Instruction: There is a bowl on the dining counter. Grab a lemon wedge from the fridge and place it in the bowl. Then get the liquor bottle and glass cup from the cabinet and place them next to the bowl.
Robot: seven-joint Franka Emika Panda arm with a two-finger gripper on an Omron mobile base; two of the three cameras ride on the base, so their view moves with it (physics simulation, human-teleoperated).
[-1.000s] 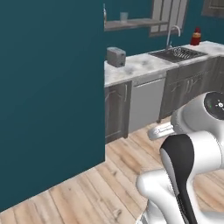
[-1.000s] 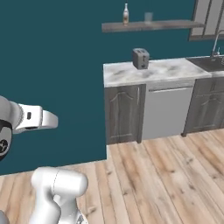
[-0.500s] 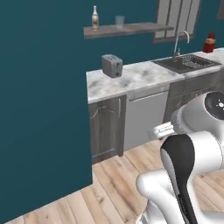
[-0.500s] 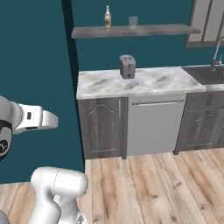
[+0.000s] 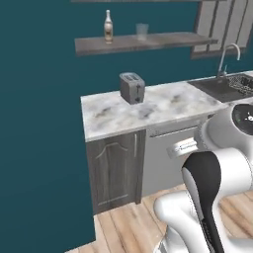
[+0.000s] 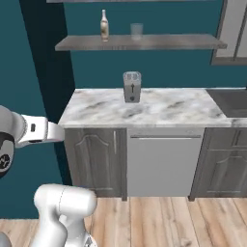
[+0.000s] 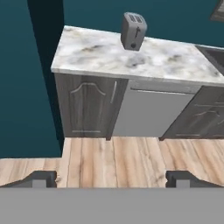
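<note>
slim glass liquor bottle (image 6: 103,25), marbled counter (image 6: 164,108)

The wall (image 6: 164,67) is deep teal. The worktop (image 6: 159,108) is white marble with grey veining, and the toaster (image 6: 131,87) on it is grey. The cupboard doors (image 6: 95,161) below are dark grey wood grain, the dishwasher front (image 6: 163,166) a flat pale grey. The floor (image 7: 127,162) is light tan planks. The shelf (image 6: 140,42) is grey-brown, holding a pale bottle (image 6: 103,25) with a dark label and a clear, faintly bluish glass (image 6: 137,31). The sink (image 5: 222,86) is dark grey with a silver tap (image 5: 225,57)
</note>
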